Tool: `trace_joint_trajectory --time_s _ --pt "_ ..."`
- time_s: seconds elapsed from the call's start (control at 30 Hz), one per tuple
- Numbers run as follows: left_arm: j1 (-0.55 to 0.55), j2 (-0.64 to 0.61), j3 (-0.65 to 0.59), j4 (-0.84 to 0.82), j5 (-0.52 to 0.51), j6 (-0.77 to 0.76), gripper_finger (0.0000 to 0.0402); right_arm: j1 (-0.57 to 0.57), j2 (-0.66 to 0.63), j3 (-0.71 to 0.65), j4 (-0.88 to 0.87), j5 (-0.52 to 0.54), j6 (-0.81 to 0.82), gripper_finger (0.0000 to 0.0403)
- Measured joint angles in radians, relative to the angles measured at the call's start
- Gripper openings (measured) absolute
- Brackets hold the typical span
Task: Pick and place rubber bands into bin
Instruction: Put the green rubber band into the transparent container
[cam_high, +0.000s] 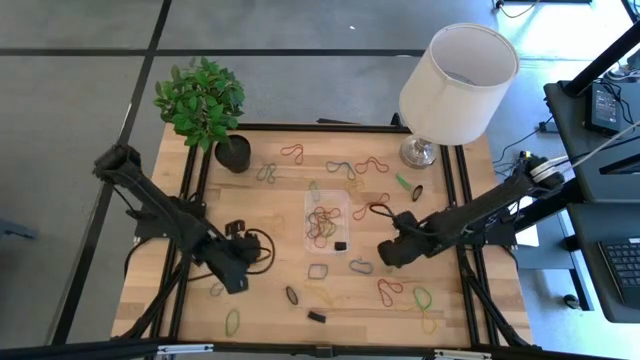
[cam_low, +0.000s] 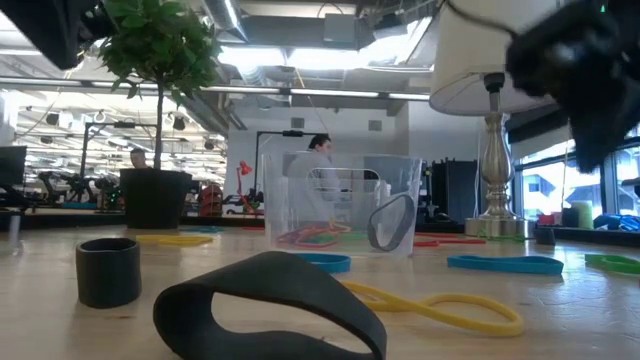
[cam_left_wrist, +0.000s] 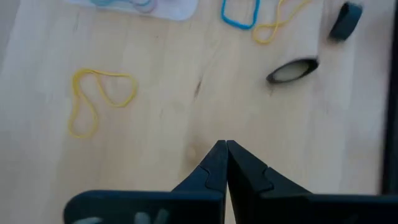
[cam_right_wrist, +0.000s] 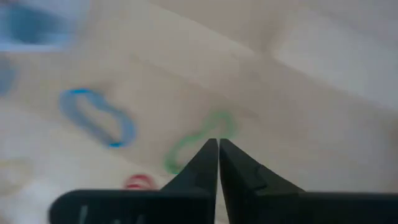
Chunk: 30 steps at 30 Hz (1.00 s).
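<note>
The bin (cam_high: 327, 203) is a small clear tray at mid-table holding several coloured rubber bands (cam_high: 322, 226); it also shows in the low view (cam_low: 340, 205). More bands lie loose on the wood around it. My left gripper (cam_high: 236, 277) is shut and hovers left of the bin, near the front. In its wrist view the shut tips (cam_left_wrist: 225, 145) point at bare wood, with a yellow band (cam_left_wrist: 99, 99) and a black band (cam_left_wrist: 292, 70) beyond. My right gripper (cam_high: 386, 252) is shut, right of the bin. Its tips (cam_right_wrist: 217, 143) hang over a green band (cam_right_wrist: 196, 142) beside a blue band (cam_right_wrist: 96, 117).
A potted plant (cam_high: 205, 105) stands at the far left corner and a white-shaded lamp (cam_high: 455, 85) at the far right. A black cable coil (cam_high: 255, 245) lies by my left gripper. Small black pieces (cam_high: 316, 316) sit near the front edge. People show in the room behind (cam_low: 320, 150).
</note>
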Motion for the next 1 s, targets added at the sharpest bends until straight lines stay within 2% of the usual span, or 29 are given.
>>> trace_joint_trajectory --time_s 0.1,0.23,0.33,0.47,0.63,0.83,1.0 --pt "0.007 -0.053 -0.062 0.031 -0.001 0.111 0.0002 0.000 0.038 -0.032 0.012 -0.054 0.119 0.0049" --pt "0.011 -0.106 -0.123 0.058 -0.001 0.222 0.0002 0.000 0.067 -0.083 0.134 -0.063 0.218 0.0085" --pt "0.010 -0.140 -0.155 0.062 -0.002 0.269 0.0003 -0.003 0.088 -0.108 0.221 -0.063 0.254 0.0107" --pt "0.011 -0.190 -0.197 0.070 0.001 0.281 0.0002 -0.003 0.143 -0.116 0.241 -0.065 0.301 0.0116" --pt "0.008 -0.238 -0.239 0.074 0.003 0.282 0.0002 -0.002 0.217 -0.111 0.263 -0.066 0.302 0.0096" --pt "0.008 -0.272 -0.270 0.091 0.037 0.282 0.0004 -0.003 0.254 -0.060 0.212 -0.093 0.300 0.0012" --pt "0.008 -0.289 -0.270 0.066 0.039 0.297 0.0005 -0.002 0.243 0.052 0.084 -0.084 0.270 0.0005"
